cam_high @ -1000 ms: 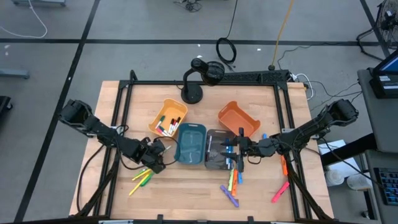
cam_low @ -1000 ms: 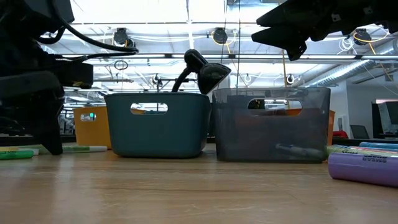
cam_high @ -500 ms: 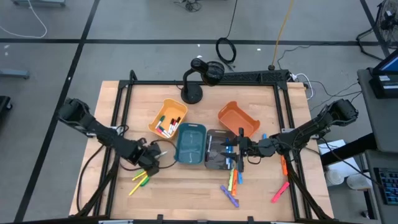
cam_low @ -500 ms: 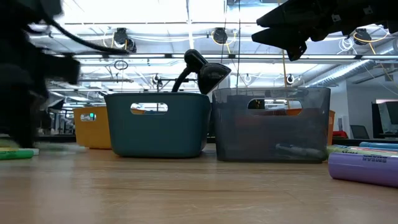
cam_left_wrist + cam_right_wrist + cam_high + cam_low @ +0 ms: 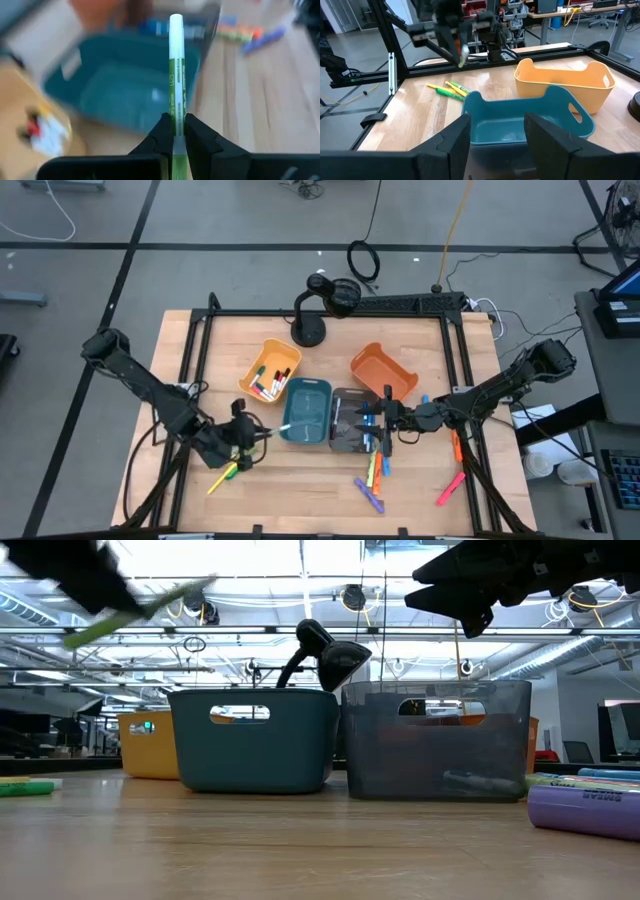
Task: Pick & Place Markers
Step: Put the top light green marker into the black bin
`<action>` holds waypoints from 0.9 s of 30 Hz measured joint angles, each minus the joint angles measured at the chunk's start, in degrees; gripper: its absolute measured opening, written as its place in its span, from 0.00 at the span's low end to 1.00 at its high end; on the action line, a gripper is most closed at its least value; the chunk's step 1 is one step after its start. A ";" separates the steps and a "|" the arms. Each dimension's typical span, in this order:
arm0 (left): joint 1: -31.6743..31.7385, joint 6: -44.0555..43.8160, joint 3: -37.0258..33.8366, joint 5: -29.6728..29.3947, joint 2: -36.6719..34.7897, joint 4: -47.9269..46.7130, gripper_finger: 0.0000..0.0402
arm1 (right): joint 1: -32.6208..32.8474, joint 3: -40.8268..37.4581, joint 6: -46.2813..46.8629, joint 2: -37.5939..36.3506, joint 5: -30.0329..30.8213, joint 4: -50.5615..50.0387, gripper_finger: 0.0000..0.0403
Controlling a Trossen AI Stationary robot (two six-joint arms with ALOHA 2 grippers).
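Note:
My left gripper is shut on a green marker and hangs in the air just left of the teal bin. The marker's white tip points toward that bin. In the low view the marker shows high above the table, slanting. My right gripper waits open above the grey bin; its own view shows the gap between the fingers. Loose markers lie on the table at the left and at the near middle. My left gripper pinches the green marker between its two fingers near the marker's rear end, and the fingers lie along the marker. The long front part juts out past the fingertips. The marker is lifted clear of the table and tilted, tip upward, in the low view.
A yellow bin holding several markers and an orange bin stand beyond the teal and grey ones. A black lamp stands at the far edge. Pink and orange markers lie by the right frame rail. A purple marker lies near.
My left gripper has risen from table height beside the left-hand markers, with the green marker in its fingers. The marker is now lifted clear and points toward the teal bin. The right arm has kept still.

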 joint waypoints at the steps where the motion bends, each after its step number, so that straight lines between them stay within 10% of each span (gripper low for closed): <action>1: 0.01 3.58 0.00 -1.56 -0.06 2.97 0.07 | 0.00 0.00 -0.01 0.00 0.00 0.12 0.43; 7: 3.81 24.94 0.02 -1.11 2.06 25.61 0.07 | -0.02 0.00 -0.20 0.01 0.02 2.57 0.43; 12: 10.67 36.51 0.07 15.92 5.54 44.01 0.07 | -0.02 0.01 -3.27 1.67 0.00 8.10 0.44; 27: 24.66 34.86 5.75 39.99 20.57 59.66 0.08 | 0.37 6.83 -12.62 16.15 -8.20 29.19 0.55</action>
